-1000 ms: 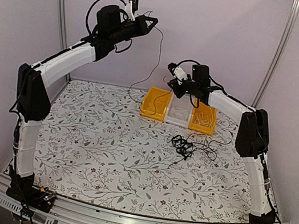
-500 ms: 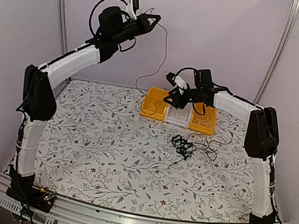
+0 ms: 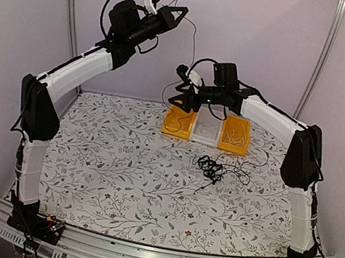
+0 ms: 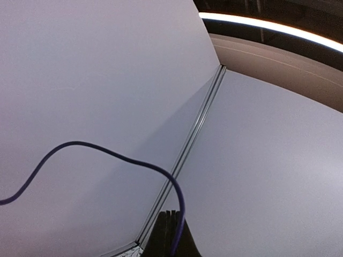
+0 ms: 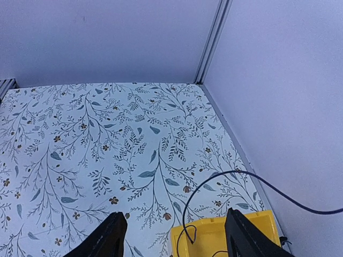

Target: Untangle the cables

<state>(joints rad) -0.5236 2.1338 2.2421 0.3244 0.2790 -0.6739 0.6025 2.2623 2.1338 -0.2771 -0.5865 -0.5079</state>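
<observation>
While the left gripper (image 3: 179,14) is closed on 1 raised cable strand (image 4: 77,142), the right gripper (image 5: 176,235) stands open and empty above a yellow bin (image 3: 176,128). Other cables (image 3: 211,168) lie tangled on the table (image 3: 117,179) nearby.

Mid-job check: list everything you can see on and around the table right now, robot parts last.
hanging cable: 1, thin and black, strung in the air from the left fingers down to the left yellow bin
cable clump: 1, black, on the table, near side of the bins
left yellow bin: 1, yellow, far side of the table
white bin: 1, white, between the yellow bins
right yellow bin: 1, yellow, something thin inside, unclear
table: 1, white floral cloth
left arm: 1, white and black, raised high
left fingers: shut on the hanging cable
right arm: 1, white and black, reaching over the bins
right fingers: open, above the left yellow bin
</observation>
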